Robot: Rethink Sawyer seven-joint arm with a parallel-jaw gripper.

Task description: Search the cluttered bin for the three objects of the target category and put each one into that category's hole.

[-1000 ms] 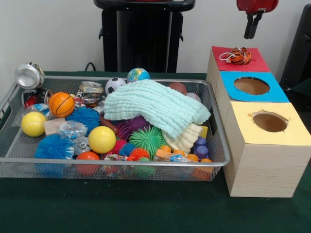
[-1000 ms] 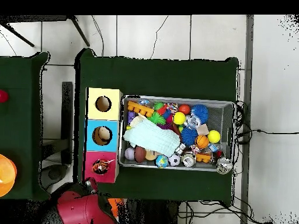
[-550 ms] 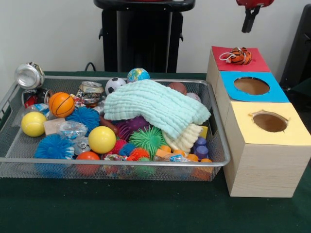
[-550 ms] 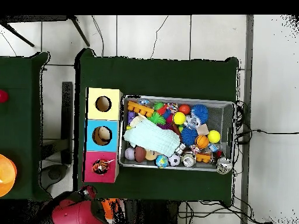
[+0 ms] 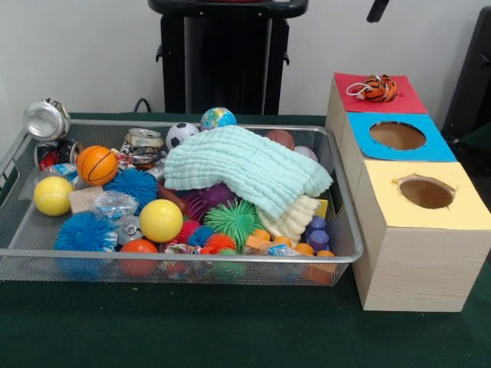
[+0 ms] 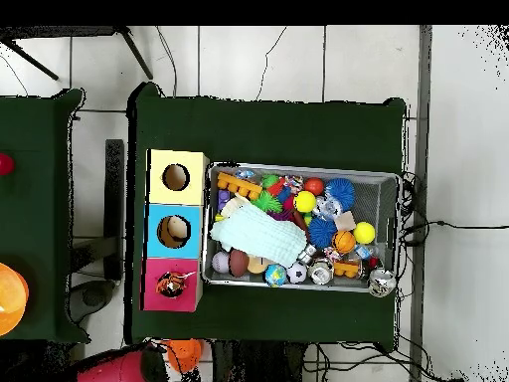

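Observation:
A wire mesh bin [image 5: 184,257] holds balls, spiky balls, crushed cans and a pale green cloth [image 5: 245,169] draped over the middle. Beside it stands a wooden box with a red top [image 5: 403,101], a blue top [image 5: 437,146] and a yellow top [image 5: 460,216]. The blue and yellow holes are open. An orange tiger-striped toy [image 5: 380,88] with a white loop rests on the red top; overhead, the tiger-striped toy [image 6: 171,285] sits over that hole. Only a black tip of my gripper [image 5: 377,9] shows at the top edge, high above the box. The red arm [image 6: 109,373] lies off the table.
A yellow ball [image 5: 160,220], a mini basketball [image 5: 97,165], a soccer ball [image 5: 182,133] and a globe ball [image 5: 219,118] lie in the bin. A blue spiky ball [image 5: 84,231] and a green one [image 5: 232,220] lie near the front. A crushed can [image 5: 46,119] perches on the bin's corner.
The gripper has risen from above the red top until only its tip shows. In the overhead view the red arm has drawn back toward the picture's bottom.

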